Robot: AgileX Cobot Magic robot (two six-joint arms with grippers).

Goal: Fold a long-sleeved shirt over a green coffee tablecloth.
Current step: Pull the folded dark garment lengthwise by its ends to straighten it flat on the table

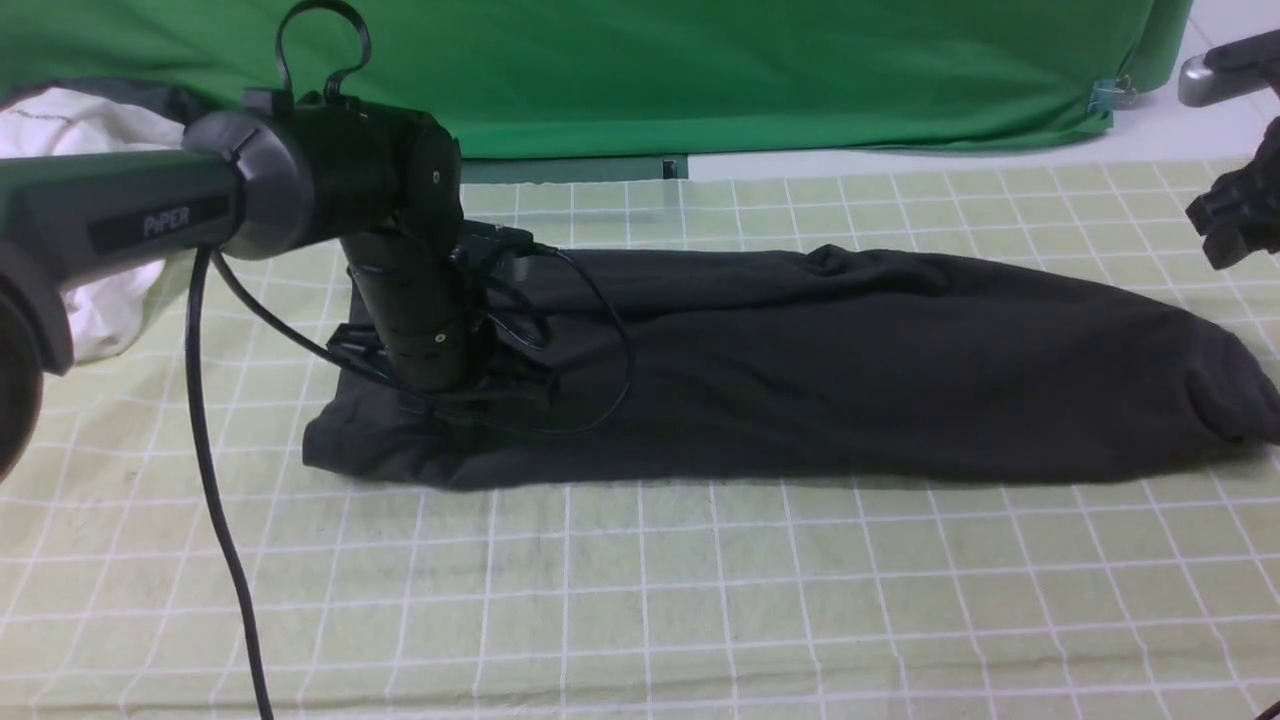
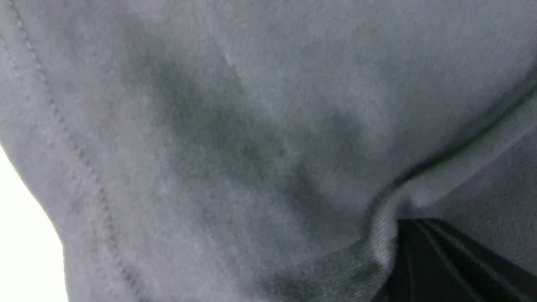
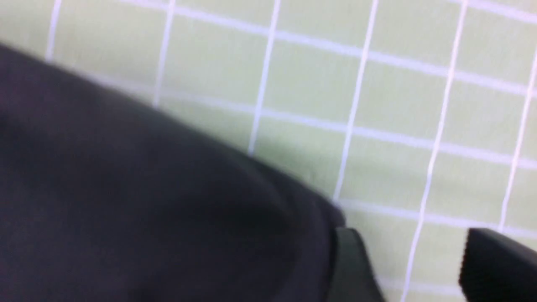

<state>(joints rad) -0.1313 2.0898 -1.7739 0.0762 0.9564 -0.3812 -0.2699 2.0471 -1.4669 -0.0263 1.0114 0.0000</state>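
The black long-sleeved shirt [image 1: 850,370] lies as a long folded band across the pale green coffee tablecloth [image 1: 700,600] with its white grid. My left gripper [image 1: 470,400] points down into the shirt's left end. In the left wrist view the gripper [image 2: 402,224] is shut, and a ridge of the shirt's fabric [image 2: 209,147] is bunched at its tip. My right gripper [image 1: 1235,215] hangs at the far right, above the cloth and clear of the shirt's right end. In the right wrist view it [image 3: 413,243] is open, with only tablecloth [image 3: 398,126] between its fingers [image 3: 495,264] and the shirt [image 3: 147,201] beside it.
A plain bright green backdrop [image 1: 700,70] hangs behind the table. A white garment [image 1: 90,220] lies at the far left behind my left arm. The left arm's black cable [image 1: 215,500] trails down over the front left of the cloth.
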